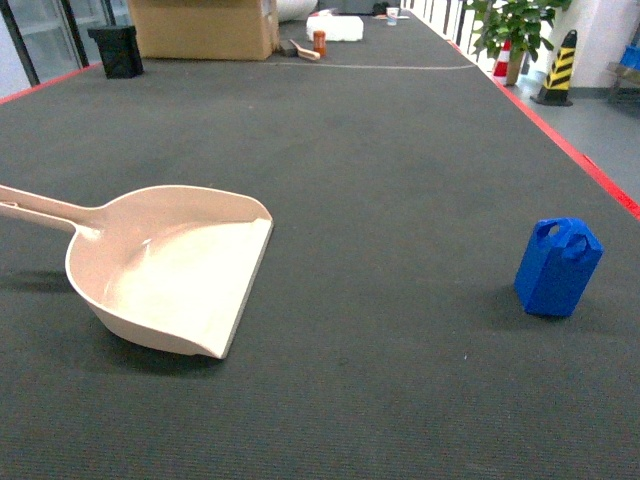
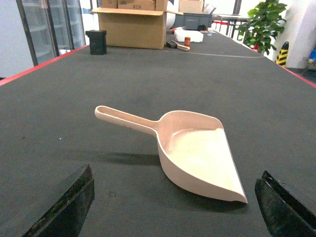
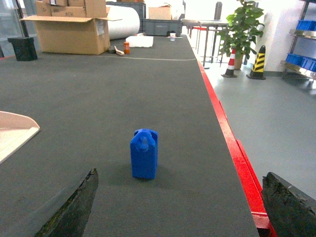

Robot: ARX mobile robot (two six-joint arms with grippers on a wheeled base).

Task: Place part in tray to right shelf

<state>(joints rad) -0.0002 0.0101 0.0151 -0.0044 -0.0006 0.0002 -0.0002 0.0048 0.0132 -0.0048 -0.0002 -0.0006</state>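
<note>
The beige tray [image 1: 180, 270] lies empty on the dark mat at the left, its handle pointing left and its wide lip facing right. The blue part [image 1: 558, 268] stands upright on the mat at the right, near the red edge. Neither gripper shows in the head view. In the left wrist view my left gripper [image 2: 176, 175] is open, well above the mat just short of the tray [image 2: 197, 153]. My right gripper [image 3: 181, 174] is open too, with the part [image 3: 144, 154] a little ahead and left of centre, untouched. The right shelf [image 3: 303, 34] shows only as a steel rack with blue crates, far right.
The mat's red edge [image 1: 570, 150] runs along the right, with grey floor beyond. A cardboard box [image 1: 205, 28], a black bin [image 1: 118, 50], an orange bottle [image 1: 319, 42] and a white box [image 1: 335, 27] stand at the far end. A potted plant [image 1: 515, 25] and a striped bollard [image 1: 555, 70] stand off the mat.
</note>
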